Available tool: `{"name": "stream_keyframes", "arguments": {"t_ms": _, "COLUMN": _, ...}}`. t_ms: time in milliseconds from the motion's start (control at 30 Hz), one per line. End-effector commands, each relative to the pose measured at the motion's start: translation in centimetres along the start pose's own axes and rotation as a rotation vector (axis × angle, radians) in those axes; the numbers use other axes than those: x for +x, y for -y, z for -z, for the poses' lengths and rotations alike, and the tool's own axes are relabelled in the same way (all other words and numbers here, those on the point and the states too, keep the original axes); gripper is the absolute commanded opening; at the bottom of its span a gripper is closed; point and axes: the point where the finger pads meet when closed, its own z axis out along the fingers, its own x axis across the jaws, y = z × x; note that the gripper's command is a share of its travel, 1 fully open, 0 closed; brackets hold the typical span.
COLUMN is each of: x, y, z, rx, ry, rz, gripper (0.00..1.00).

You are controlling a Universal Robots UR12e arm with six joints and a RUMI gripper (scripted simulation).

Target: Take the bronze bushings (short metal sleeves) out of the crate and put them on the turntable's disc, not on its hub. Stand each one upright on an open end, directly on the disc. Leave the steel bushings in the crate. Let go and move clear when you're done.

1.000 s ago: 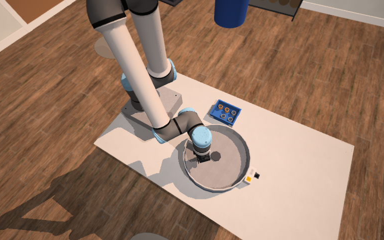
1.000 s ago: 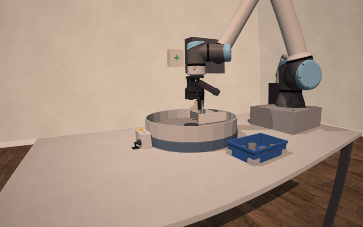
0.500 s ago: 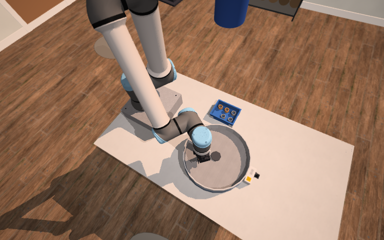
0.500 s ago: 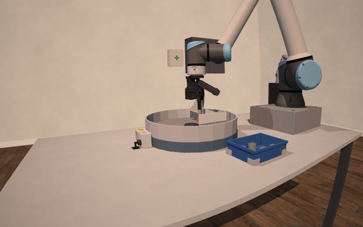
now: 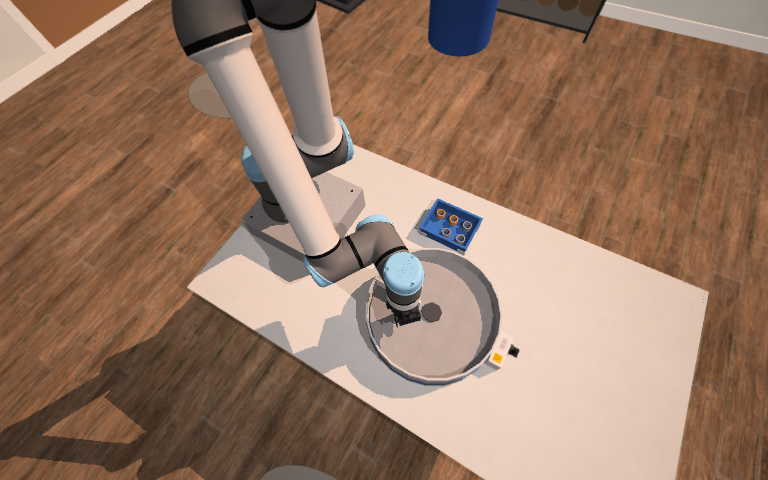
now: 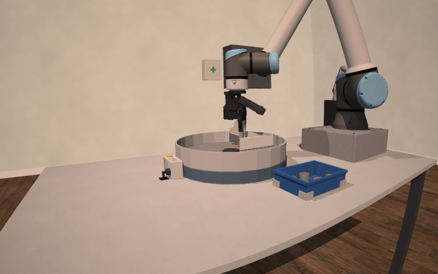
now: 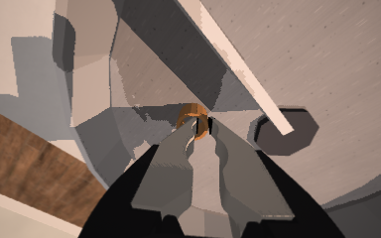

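Observation:
A bronze bushing (image 7: 193,115) (image 6: 238,144) sits low on the turntable's disc (image 5: 452,321) (image 7: 336,64) (image 6: 229,149), left of the dark hub (image 5: 431,311) (image 7: 289,134). My gripper (image 7: 202,118) (image 5: 408,319) (image 6: 242,131) points straight down over it. Its fingers are almost shut and straddle the bushing's wall, one tip inside the ring and one outside, without clamping it. The blue crate (image 5: 429,221) (image 6: 316,185) beside the turntable holds two bronze bushings (image 5: 440,212) (image 5: 453,219) and three steel bushings (image 5: 467,225) (image 5: 446,232) (image 5: 460,238).
The turntable has a raised grey rim (image 5: 491,298) (image 6: 214,153). A white bar (image 7: 237,64) (image 6: 256,141) crosses the disc close behind the gripper. A small control box (image 5: 499,352) (image 6: 173,166) sits at the rim. The arm's stone base (image 5: 339,196) (image 6: 344,142) stands behind.

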Motion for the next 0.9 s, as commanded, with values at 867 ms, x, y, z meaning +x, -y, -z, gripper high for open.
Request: {"name": "stream_keyframes", "arguments": {"t_ms": 867, "x": 0.0, "y": -0.1, "z": 6.8, "rx": -0.001, "ry": 0.0, "rz": 0.0, "gripper": 0.06}}
